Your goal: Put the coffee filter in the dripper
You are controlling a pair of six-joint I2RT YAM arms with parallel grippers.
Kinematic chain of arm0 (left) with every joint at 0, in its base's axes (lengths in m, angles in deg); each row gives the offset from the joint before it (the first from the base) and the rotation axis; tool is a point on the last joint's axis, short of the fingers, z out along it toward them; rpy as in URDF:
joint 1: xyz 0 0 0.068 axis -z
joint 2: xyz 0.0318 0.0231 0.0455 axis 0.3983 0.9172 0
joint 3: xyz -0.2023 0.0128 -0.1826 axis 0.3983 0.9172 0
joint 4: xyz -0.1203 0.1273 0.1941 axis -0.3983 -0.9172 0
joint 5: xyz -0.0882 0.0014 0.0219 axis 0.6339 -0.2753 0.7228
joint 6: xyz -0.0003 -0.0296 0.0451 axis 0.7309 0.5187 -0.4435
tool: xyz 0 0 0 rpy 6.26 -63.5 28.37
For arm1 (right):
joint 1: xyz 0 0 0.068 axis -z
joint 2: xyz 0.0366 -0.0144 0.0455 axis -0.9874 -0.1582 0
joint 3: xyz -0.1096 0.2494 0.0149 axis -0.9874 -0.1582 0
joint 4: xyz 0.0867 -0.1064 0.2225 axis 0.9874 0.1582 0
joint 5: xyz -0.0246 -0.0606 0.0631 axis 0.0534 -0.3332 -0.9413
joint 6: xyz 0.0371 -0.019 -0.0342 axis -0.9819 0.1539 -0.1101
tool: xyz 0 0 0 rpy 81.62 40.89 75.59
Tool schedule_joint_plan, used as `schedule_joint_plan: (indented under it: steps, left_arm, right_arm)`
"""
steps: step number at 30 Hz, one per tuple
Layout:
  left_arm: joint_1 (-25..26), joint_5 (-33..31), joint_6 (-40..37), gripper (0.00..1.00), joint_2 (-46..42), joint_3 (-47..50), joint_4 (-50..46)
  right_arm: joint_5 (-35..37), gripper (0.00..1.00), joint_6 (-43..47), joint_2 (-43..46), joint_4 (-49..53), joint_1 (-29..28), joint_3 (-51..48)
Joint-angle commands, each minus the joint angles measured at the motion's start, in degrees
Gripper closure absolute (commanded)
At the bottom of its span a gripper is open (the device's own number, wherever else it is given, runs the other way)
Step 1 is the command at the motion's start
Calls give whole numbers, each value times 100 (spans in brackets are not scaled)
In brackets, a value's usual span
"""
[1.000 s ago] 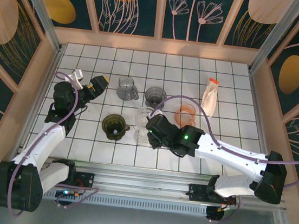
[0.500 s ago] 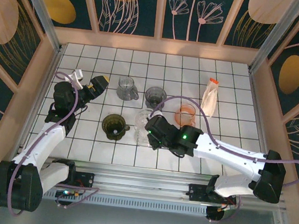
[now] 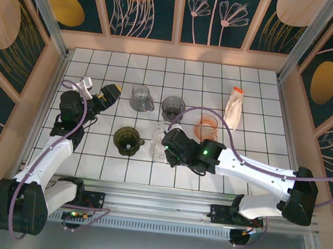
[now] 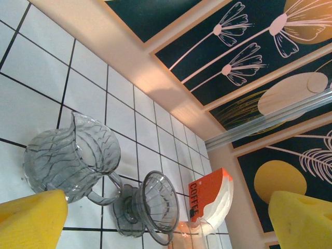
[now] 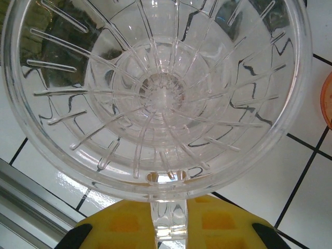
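The coffee filter pack (image 3: 233, 110) lies flat on the tiled table (image 3: 255, 93), toward its far right corner. Its long axis runs from the far edge toward the near edge, leaning a little to the right. The orange end points at the far edge and the white body trails toward us. In the left wrist view we read "COFFEE" on the orange band; the white part below it looks soft and slightly curved.

The right gripper (image 3: 165, 144) is near the middle of the table, toward the near edge. Its yellow pads (image 5: 119, 228) are closed tight on the handle (image 5: 168, 220) of the clear dripper (image 5: 155, 93). We look straight into the dripper's open mouth and see a ribbed glass cone with nothing inside. We cannot tell whether it rests on the tiles or hangs just above them.

The left gripper (image 3: 111, 93) sits toward the left edge, its jaws spread wide and holding nothing. It faces the grey pitcher (image 4: 70, 158) and the grey dripper (image 4: 150, 207).

A dark green dripper (image 3: 127, 140) stands just left of the clear one. An orange dripper (image 3: 206, 129) stands between the clear dripper and the filter pack.
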Motion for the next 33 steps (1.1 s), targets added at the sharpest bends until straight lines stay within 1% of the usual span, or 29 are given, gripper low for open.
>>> schedule_joint_plan:
  steps: [1,3,7,10,13,15,17,22,25,29,33]
  left_arm:
    - [34,-25,-106,1,26,-22,76]
    - [29,-25,-113,1,19,-20,78]
    - [30,-22,-109,1,13,-5,85]
    - [29,-17,-112,1,17,-10,80]
    - [29,-17,-109,1,17,-6,94]
    - [31,-21,-111,1,26,-6,91]
    - [31,-16,-121,1,34,-6,89]
    - [30,-7,-105,1,52,-19,81]
    - [29,-26,-75,1,52,-15,90]
    - [32,-86,-42,1,35,-28,64]
    - [29,-134,-47,1,10,-76,-13]
  right_arm:
    - [128,99,-150,-41,243,-54,173]
    - [159,98,-153,-51,286,-75,195]
    - [116,93,-178,-76,287,-77,195]
    - [100,83,-196,-78,264,-98,196]
    - [37,70,-209,-54,173,-99,195]
    - [-9,64,-205,-35,114,-103,191]
    - [-51,60,-214,-25,76,-104,179]
    - [-21,53,-274,44,108,-101,178]
    - [1,46,-307,138,80,-121,178]
    - [32,41,-303,309,3,-151,165]
    - [59,39,-294,555,-73,-183,84]
